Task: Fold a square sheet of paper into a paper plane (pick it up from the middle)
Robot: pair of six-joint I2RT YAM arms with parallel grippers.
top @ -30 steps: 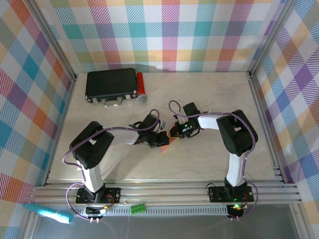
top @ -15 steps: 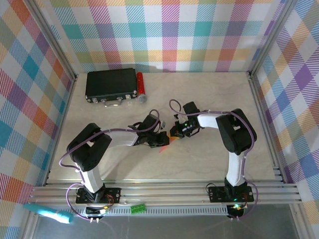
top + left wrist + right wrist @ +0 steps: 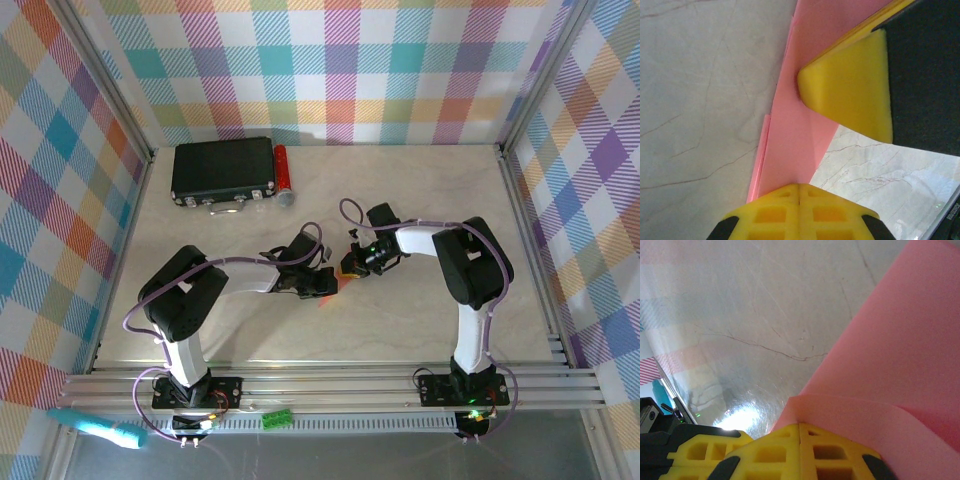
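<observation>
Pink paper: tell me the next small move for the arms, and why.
Probably slide the right gripper a little along the fold, with the left gripper holding as anchor. Both have their jaws shut on the folded pink paper, close together. In the right wrist view the fold at the jaws looks soft and rounded, not yet a sharp crease.

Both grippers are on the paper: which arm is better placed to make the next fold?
Right, probably. The right gripper pinches a lifted flap of the paper that curls over it, ready to carry across. The left gripper pinches a flat layered end, so it better serves as the anchor.
</observation>
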